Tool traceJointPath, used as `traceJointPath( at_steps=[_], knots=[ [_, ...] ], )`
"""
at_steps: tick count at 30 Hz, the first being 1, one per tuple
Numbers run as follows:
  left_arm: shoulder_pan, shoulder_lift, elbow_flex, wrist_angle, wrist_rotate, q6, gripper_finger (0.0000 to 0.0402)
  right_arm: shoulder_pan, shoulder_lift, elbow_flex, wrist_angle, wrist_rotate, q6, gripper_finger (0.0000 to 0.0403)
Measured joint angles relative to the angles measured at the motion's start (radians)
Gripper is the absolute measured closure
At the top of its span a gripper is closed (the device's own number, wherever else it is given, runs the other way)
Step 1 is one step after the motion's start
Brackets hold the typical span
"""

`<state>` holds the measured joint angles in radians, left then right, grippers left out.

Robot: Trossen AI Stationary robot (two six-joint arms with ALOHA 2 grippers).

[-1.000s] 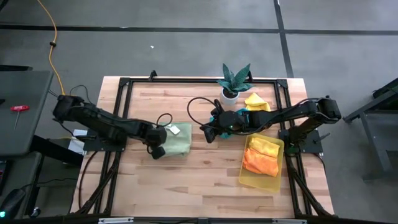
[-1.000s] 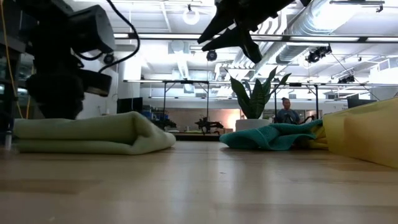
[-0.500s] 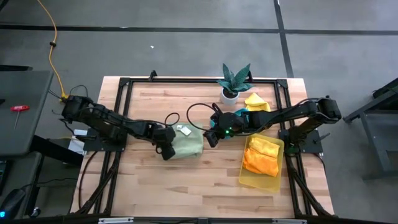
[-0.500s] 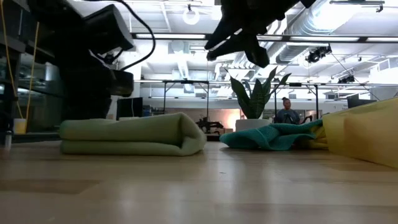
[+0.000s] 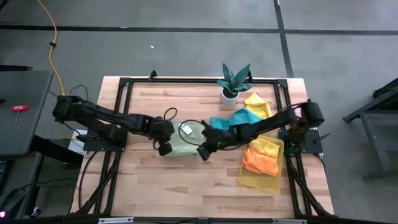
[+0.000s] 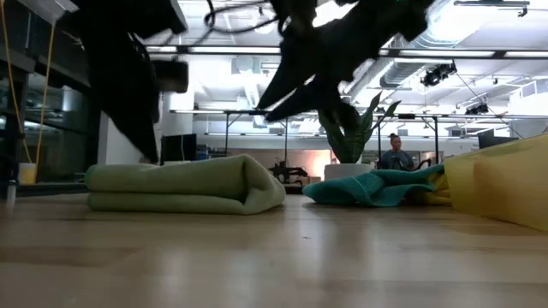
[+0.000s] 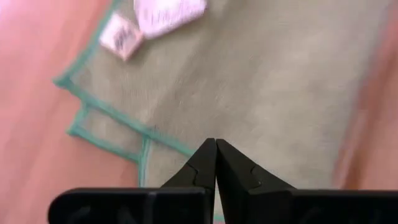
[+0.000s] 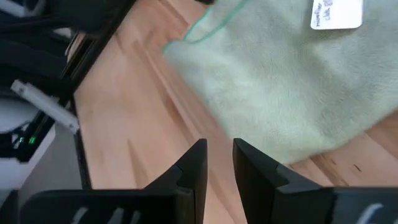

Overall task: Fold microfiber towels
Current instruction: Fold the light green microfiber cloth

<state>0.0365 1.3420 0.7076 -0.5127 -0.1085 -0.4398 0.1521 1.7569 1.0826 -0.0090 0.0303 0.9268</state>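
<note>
A soft pale green microfiber towel (image 5: 185, 140) is lying folded into a thick flat pad on the wooden table (image 5: 186, 186), so this cloth looks nearly finished. The left gripper (image 5: 163, 148) is hovering at the pad's near left edge, its fingers pressed fully together and holding nothing; in the left wrist view (image 7: 216, 163) the stacked teal-stitched hems and white care label (image 7: 168, 12) are showing just ahead of its tips. The right gripper (image 5: 203, 152) is reaching in at the pad's opposite side, its fingers standing a narrow gap apart with no cloth between them; in its own wrist view (image 8: 217, 165) the pad's rounded fold is lying just beyond the tips.

Two folded cloths, yellow (image 5: 266, 147) and orange (image 5: 260, 163), are sitting in the translucent yellow plastic tray (image 5: 255, 181), well behind the right gripper along its arm. Still waiting unfolded are a crumpled teal towel (image 5: 231, 119) and a rumpled yellow towel (image 5: 258, 102), both beside the right arm near the small spiky potted plant (image 5: 233, 79). By my judgement roughly half the work is remaining.
</note>
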Motion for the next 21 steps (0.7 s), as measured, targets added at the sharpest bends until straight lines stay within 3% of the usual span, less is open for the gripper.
traceJointPath(
  at_steps=[7, 11, 21],
  knots=[
    [-0.108, -0.188, -0.042, 0.028, -0.122, 0.017, 0.0401, 0.006, 0.12, 0.0, 0.11, 0.041, 0.041, 0.0334],
    [-0.153, -0.258, -0.1, 0.066, -0.165, -0.033, 0.0401, 0.006, 0.167, -0.001, 0.111, 0.005, 0.042, 0.0334],
    [-0.178, -0.266, -0.171, 0.094, -0.166, -0.183, 0.0401, 0.0, 0.211, -0.001, 0.05, -0.018, 0.062, 0.0334]
  ],
)
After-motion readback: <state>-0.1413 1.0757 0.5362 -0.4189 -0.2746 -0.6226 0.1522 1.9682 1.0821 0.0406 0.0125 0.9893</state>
